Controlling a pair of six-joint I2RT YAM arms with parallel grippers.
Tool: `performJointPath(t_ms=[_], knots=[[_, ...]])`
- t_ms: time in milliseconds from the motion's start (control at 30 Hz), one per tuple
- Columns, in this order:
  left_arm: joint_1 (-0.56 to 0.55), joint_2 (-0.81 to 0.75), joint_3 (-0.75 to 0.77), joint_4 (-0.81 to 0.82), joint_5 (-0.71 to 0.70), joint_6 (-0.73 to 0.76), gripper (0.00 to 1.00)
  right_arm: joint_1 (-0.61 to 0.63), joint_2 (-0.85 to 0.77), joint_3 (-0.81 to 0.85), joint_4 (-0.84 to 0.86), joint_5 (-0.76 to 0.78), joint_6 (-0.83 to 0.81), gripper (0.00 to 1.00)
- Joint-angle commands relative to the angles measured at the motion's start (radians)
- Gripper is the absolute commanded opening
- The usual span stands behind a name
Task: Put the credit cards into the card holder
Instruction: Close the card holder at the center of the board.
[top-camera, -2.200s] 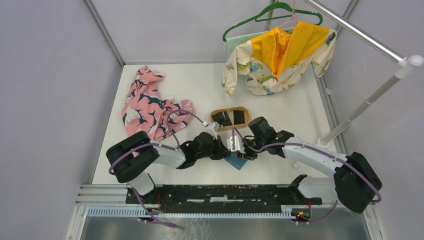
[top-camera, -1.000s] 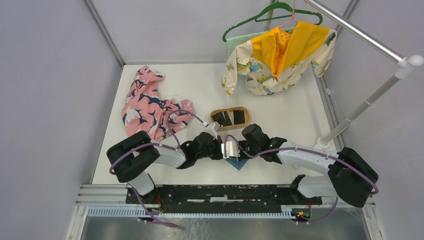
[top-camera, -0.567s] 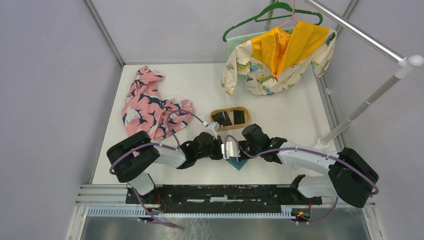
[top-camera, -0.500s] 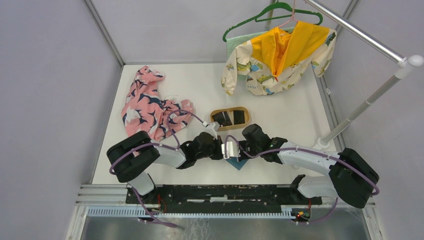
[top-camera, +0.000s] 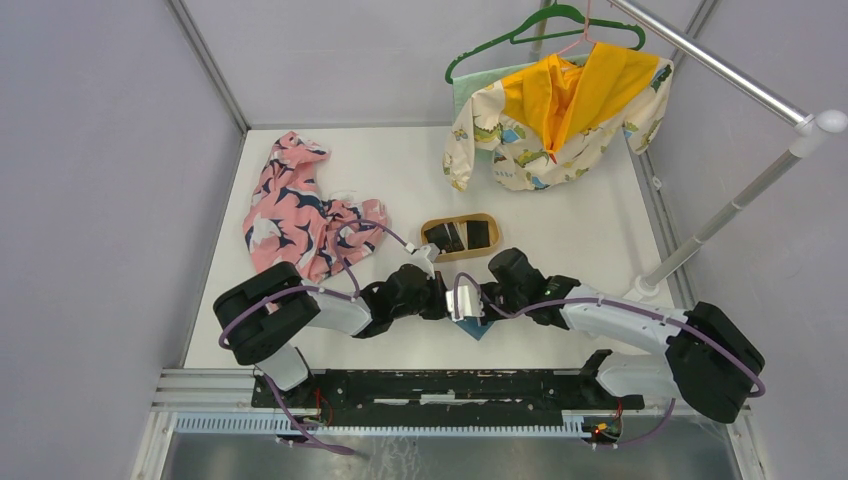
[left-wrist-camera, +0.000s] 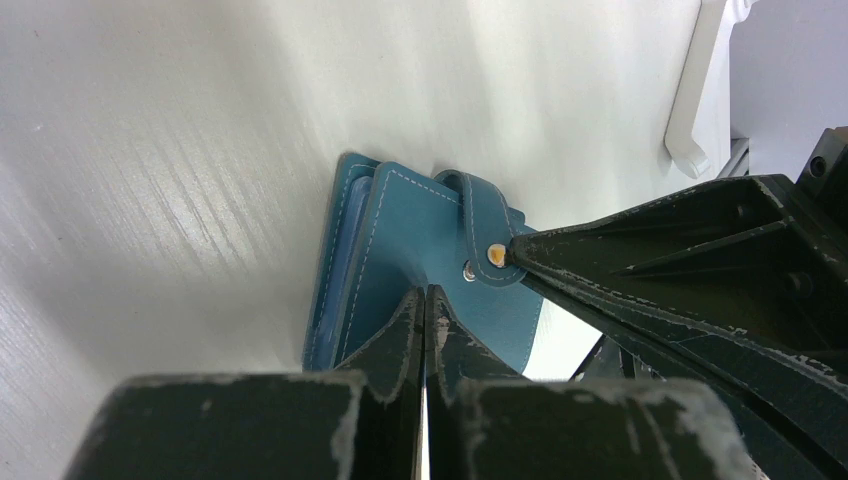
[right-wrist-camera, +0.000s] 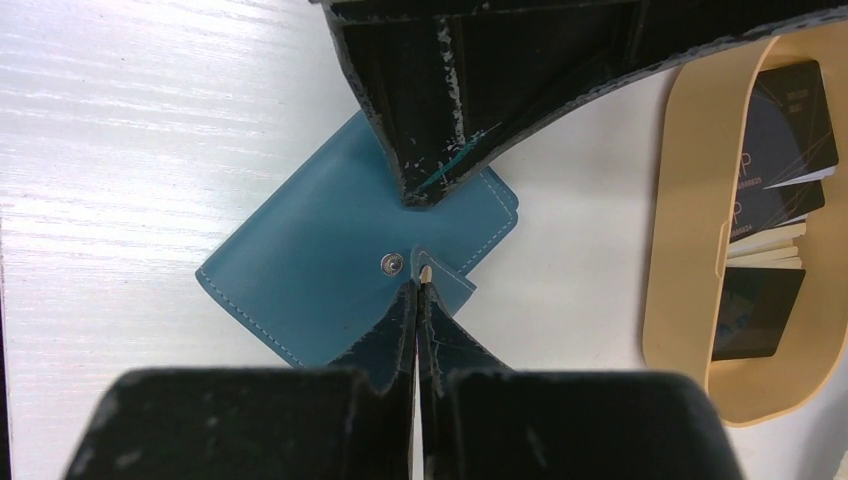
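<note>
The teal card holder lies closed and flat on the white bench, between the two grippers near the arms. It sits cornerwise. In the right wrist view its long axis runs from lower left to upper right, and its snap tab sticks out at the lower right edge.

The top view shows only a teal corner under the arms. The top and right wrist views show the dark credit cards in the tan oval tray.

The left gripper is shut, its tips against the holder's upper face. The right gripper is fully closed, its tips on the tab beside the snap. I cannot tell whether it grips the tab.
</note>
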Motion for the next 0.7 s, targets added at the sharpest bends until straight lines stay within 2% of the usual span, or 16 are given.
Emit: performJointPath(t_ms=[0,667], knots=[[0.001,0.019,0.006,-0.035,-0.002,-0.005,0.02,0.008,0.008,-0.005,-0.013,-0.029,-0.019,0.00],[0.001,0.014,0.001,-0.035,-0.004,-0.003,0.02,0.052,0.035,-0.014,-0.018,0.017,-0.045,0.00]])
